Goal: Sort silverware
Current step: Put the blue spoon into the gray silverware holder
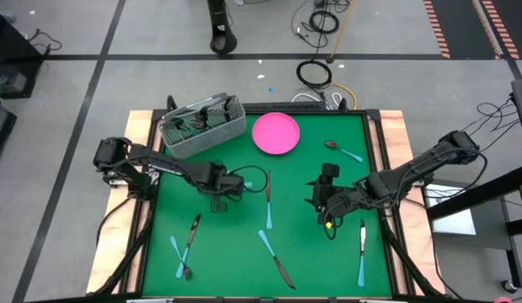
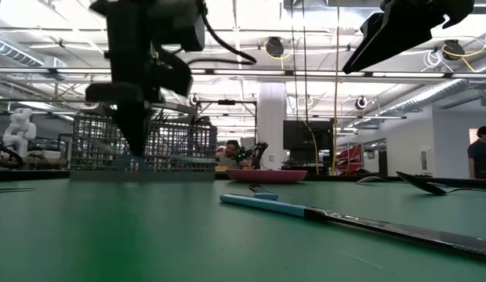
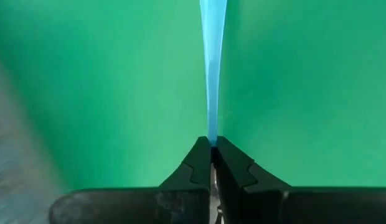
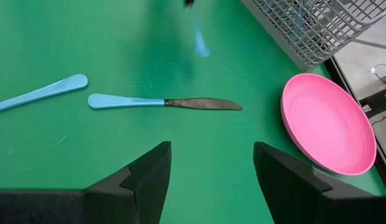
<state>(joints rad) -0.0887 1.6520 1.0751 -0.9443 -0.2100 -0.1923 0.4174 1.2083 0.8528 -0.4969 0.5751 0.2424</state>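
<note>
**Left pincer clamps a blue handle near the basket**

From above, the left pincer (image 1: 217, 202) is just above the green tabletop (image 1: 236, 244) at about 5 o'clock from the grey wire basket (image 1: 202, 126), but what it grips is hidden under the arm. Only the left wrist view settles that: its fingers (image 3: 199, 165) are pressed together on the end of a light blue handle (image 3: 211, 68) that runs straight away over the green surface.

The right pincer (image 1: 327, 210) hovers at 5 o'clock from the pink plate (image 1: 276, 133), partly open and holding nothing; its wrist view shows a blue-handled knife (image 4: 162, 102) and another blue handle (image 4: 40, 92) lying flat beyond it.

The remaining silverware lies scattered: a knife (image 1: 268, 200) at mid-table, a spoon (image 1: 341, 151) at 3 o'clock from the plate, pieces at the near left (image 1: 183, 246), one at near centre (image 1: 276, 259), and one at near right (image 1: 361, 248)

The low view shows the basket's mesh (image 2: 145, 145) standing behind the left arm
</note>
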